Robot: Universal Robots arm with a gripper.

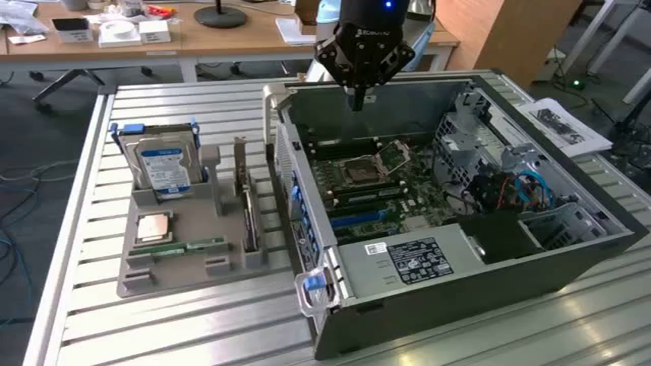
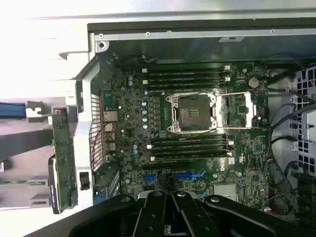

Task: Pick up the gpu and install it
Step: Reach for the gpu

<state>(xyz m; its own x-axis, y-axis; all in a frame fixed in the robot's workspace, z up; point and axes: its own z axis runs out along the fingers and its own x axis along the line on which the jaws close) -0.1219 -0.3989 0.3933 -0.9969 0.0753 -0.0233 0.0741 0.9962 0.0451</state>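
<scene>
Gripper [image 1: 356, 101] hangs above the open computer case [image 1: 508, 293], over the motherboard, its fingers pressed together with nothing between them. Inside the case the motherboard [image 1: 376, 191] lies flat, its processor socket [image 1: 358, 166] open. The gpu [image 1: 248, 217] stands on edge in a grey holder [image 1: 168, 278] just outside the case, on the exterior view's left of it, near a blue-labelled hard drive [image 1: 163, 169] and well apart from the gripper.

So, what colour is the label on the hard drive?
Blue and white; the label shows best in the exterior view.
</scene>
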